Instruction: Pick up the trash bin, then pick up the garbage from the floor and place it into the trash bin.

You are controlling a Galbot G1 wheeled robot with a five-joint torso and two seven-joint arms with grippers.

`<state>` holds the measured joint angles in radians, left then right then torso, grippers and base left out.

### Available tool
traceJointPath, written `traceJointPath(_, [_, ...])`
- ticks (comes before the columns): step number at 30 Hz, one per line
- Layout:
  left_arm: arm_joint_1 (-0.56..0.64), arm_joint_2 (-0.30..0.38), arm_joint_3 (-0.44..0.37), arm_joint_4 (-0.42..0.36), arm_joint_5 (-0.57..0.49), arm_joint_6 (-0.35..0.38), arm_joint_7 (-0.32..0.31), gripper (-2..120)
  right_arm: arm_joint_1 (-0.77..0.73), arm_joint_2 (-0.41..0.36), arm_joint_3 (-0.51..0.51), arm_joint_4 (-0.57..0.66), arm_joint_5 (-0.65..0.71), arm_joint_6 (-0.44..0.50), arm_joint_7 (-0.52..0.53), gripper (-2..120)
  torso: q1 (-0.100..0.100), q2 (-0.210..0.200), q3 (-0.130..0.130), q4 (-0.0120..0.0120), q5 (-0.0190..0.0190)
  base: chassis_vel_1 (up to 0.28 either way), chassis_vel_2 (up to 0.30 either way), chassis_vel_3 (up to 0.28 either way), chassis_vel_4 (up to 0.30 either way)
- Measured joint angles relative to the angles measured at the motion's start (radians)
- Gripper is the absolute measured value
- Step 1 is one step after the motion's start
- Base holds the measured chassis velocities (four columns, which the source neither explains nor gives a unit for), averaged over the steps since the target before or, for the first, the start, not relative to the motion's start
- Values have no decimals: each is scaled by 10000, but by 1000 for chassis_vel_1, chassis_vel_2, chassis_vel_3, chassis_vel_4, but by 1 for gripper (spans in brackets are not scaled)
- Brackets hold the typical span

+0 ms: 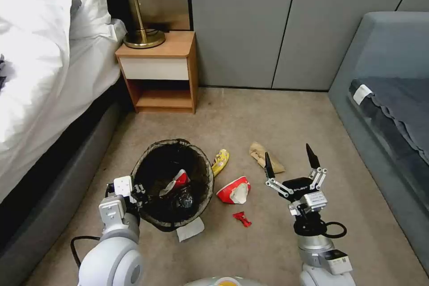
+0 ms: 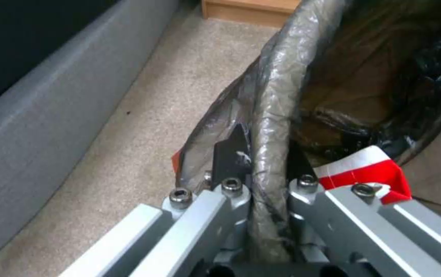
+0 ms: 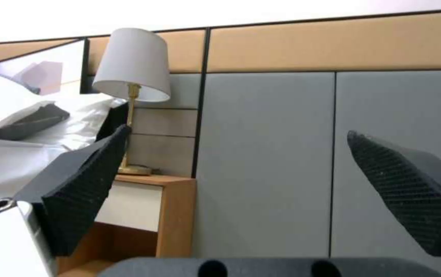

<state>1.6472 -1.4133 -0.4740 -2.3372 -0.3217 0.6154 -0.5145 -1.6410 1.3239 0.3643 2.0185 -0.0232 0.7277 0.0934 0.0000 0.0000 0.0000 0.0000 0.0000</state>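
Observation:
The trash bin (image 1: 147, 161), lined with a dark bag, is at lower left with my left gripper (image 1: 139, 190) shut on its near rim. In the left wrist view the fingers (image 2: 229, 148) clamp the bag-covered rim (image 2: 277, 96). A crushed red-and-white cup (image 1: 178, 181) lies inside. On the carpet lie garbage pieces: a yellow wrapper (image 1: 220, 161), another red-and-white cup (image 1: 233, 190), a crumpled brown paper bag (image 1: 267, 158), a small red scrap (image 1: 241, 219) and a white tissue (image 1: 190, 229). My right gripper (image 1: 290, 158) is open, empty, raised right of the litter, facing the wall (image 3: 240, 130).
A bed (image 1: 40, 76) with a grey base runs along the left. A wooden nightstand (image 1: 158, 71) with a brass lamp (image 1: 143, 38) stands at the back. A grey sofa (image 1: 389, 98) borders the right. Open carpet lies in front of the grey wall panels.

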Motion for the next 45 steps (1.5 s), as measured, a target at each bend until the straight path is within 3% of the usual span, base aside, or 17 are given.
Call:
traceJointPath(11, [40, 16, 1, -71, -7, 4, 3, 0, 471, -110, 162, 732, 88, -802, 165, 100, 0, 0, 0, 3, -1, 0, 0, 0, 0])
traceJointPath(12, [50, 10, 8, -81, -6, 5, 4, 0, 790, -174, 104, 1073, 228, -1485, 479, 100, 0, 0, 0, -1, 1, 0, 0, 0, 0])
traceJointPath(13, [50, 10, 8, -81, -6, 5, 4, 0, 790, -174, 104, 1073, 228, -1485, 479, 100, 0, 0, 0, -1, 1, 0, 0, 0, 0])
traceJointPath(17, [97, -26, 38, -89, 30, 5, 7, 0, 1423, -328, -159, 1519, 489, -3772, 1352, 100, 0, 0, 0, 0, 0, 0, 0, 0, 0])
traceJointPath(18, [97, -26, 38, -89, 30, 5, 7, 0, 1423, -328, -159, 1519, 489, -3772, 1352, 100, 0, 0, 0, 0, 0, 0, 0, 0, 0])
traceJointPath(20, [106, -42, 46, -90, 45, 4, 7, 0, 1655, -368, -381, 1499, 648, -4651, 1742, 100, 1, 0, 0, -1, 2, 0, 0, 0, 0])
traceJointPath(27, [92, -50, 10, -93, 52, -1, 11, 0, 1937, -349, -680, 840, 701, -5415, 2012, 100, 0, 0, 0, 0, 1, 0, 0, 0, 0])
traceJointPath(38, [2, -84, 53, 18, 51, -7, 26, 0, 2255, -455, -1154, -100, 1238, -6114, 1578, 100, 0, 0, 0, 1, 1, 0, 0, 0, 0])
traceJointPath(45, [-58, -58, 38, 106, 11, -8, 30, 0, 2370, -685, -1470, -598, 1792, -7179, 1342, 100, 0, 0, 0, 0, 0, 0, 0, 0, 0])
